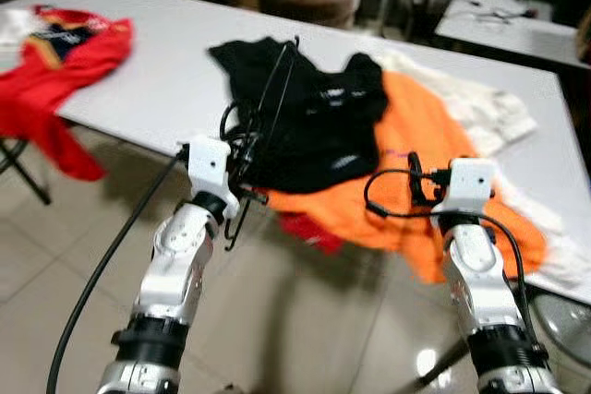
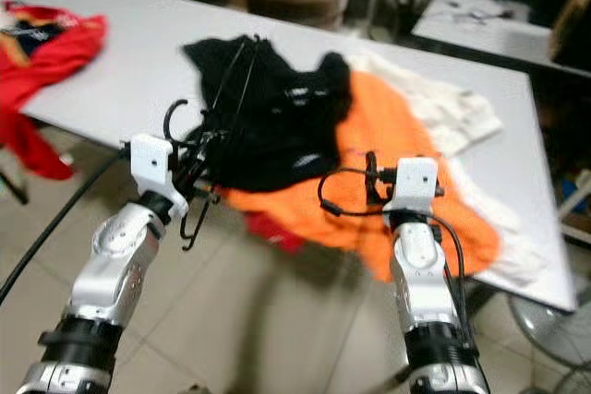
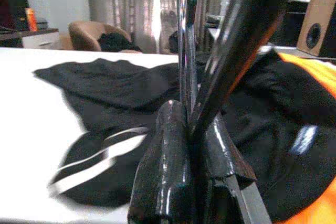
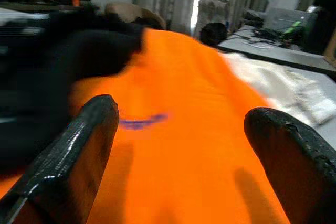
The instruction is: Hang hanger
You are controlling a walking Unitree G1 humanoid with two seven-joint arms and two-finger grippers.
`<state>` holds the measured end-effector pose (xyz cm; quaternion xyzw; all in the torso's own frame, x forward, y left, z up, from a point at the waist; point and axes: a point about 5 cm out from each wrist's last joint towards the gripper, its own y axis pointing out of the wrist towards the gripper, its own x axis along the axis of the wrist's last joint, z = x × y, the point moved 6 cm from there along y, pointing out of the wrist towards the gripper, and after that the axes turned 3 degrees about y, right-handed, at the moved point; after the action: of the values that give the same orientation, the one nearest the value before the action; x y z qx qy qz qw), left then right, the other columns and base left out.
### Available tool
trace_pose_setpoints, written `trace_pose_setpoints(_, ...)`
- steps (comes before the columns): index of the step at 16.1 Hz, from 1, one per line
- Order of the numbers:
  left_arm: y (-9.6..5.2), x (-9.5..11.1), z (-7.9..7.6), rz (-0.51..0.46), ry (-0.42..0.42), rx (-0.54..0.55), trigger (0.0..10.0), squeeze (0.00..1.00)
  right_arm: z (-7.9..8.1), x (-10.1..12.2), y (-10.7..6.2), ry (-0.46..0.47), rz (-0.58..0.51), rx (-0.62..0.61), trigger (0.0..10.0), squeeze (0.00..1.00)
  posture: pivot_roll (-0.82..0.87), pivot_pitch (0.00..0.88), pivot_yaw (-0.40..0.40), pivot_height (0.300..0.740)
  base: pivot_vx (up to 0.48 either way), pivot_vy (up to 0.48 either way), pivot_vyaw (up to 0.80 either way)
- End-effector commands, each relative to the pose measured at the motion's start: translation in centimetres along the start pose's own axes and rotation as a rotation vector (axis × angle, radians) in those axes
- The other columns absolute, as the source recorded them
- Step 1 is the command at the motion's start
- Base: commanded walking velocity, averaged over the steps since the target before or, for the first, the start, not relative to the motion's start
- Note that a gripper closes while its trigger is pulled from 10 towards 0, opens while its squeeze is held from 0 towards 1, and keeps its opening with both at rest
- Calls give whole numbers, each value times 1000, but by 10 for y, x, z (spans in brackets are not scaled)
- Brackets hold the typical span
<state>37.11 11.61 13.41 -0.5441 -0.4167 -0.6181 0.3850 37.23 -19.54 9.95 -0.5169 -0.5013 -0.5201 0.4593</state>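
We had the black hanger (image 1: 273, 99) pinched in our left gripper (image 1: 242, 173), right gripper (image 4: 178, 156) spread wide and empty, hanging not yet done

A long white table (image 1: 166, 71) stands on a pale tiled floor (image 1: 55, 256), strewn with clothing; a red garment (image 1: 65, 53) lies at its left end, one part hanging over the near edge; near the middle an orange garment (image 1: 416, 145) spreads across the top and droops over the front edge; a white garment (image 1: 480, 108) lies beside it toward the right end.
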Motion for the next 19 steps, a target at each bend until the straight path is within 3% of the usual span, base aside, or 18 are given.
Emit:
trace_pose_setpoints(1,-2,4,5,-14,17,10,10000,0,8,1,2,6,-3,19,10000,90,-67,0,-2,740,0,461,0)
trace_pose_setpoints(4,-1,0,10,12,41,21,10000,0,8,-1,1,10,3,20,10000,90,-70,0,-3,740,0,461,0)
trace_pose_setpoints(6,-3,-13,14,83,81,26,10000,0,8,-2,0,11,5,22,10000,90,-73,0,-3,740,0,461,0)
trace_pose_setpoints(8,-1,-12,15,72,127,45,10000,0,7,-2,0,9,6,20,10000,90,-76,0,6,740,0,232,0)
trace_pose_setpoints(10,0,-12,10,72,113,28,10000,0,6,-3,-1,11,6,14,10000,90,-80,0,12,740,0,0,0)
trace_pose_setpoints(13,1,-4,8,31,105,7,10000,0,7,-4,-3,14,3,12,10000,90,-87,0,19,740,429,84,0)
trace_pose_setpoints(19,3,-2,3,13,96,-17,10000,0,-8,5,-2,13,-38,-47,10000,114,-94,0,13,740,458,0,-72)
